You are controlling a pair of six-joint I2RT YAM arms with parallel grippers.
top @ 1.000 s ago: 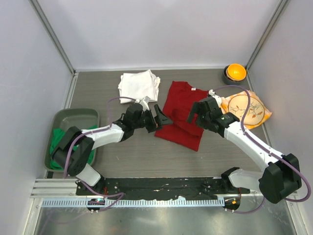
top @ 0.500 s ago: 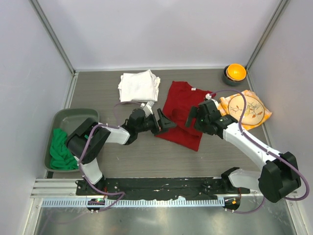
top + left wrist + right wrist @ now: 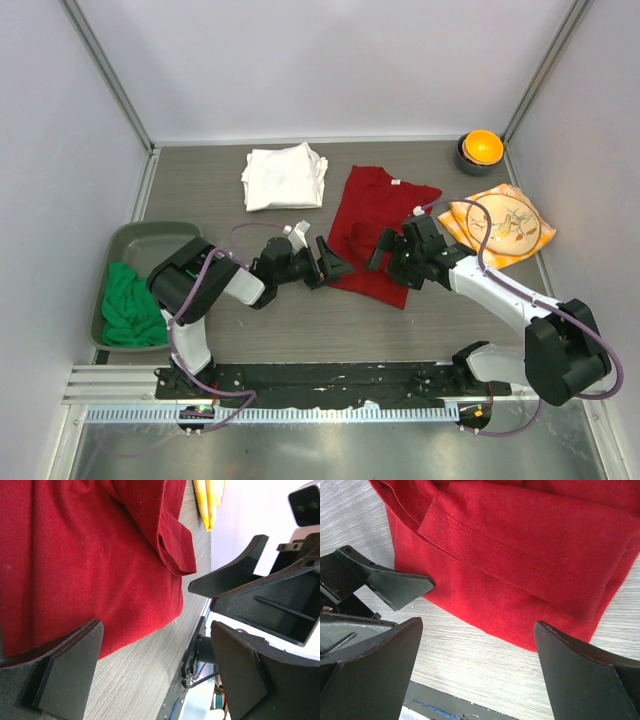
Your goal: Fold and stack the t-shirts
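The red t-shirt is laid near the middle of the desk, with one side folded over. The left gripper is held wide open at the shirt's near left edge, and nothing is gripped in it. The right gripper is held wide open too, low over the shirt's near edge, with nothing in it. The white t-shirt is folded at the back. The green t-shirt is bunched in the gray tray on the left. The orange cloth is laid on the right.

Tool (spread wide) — at red t-shirt.
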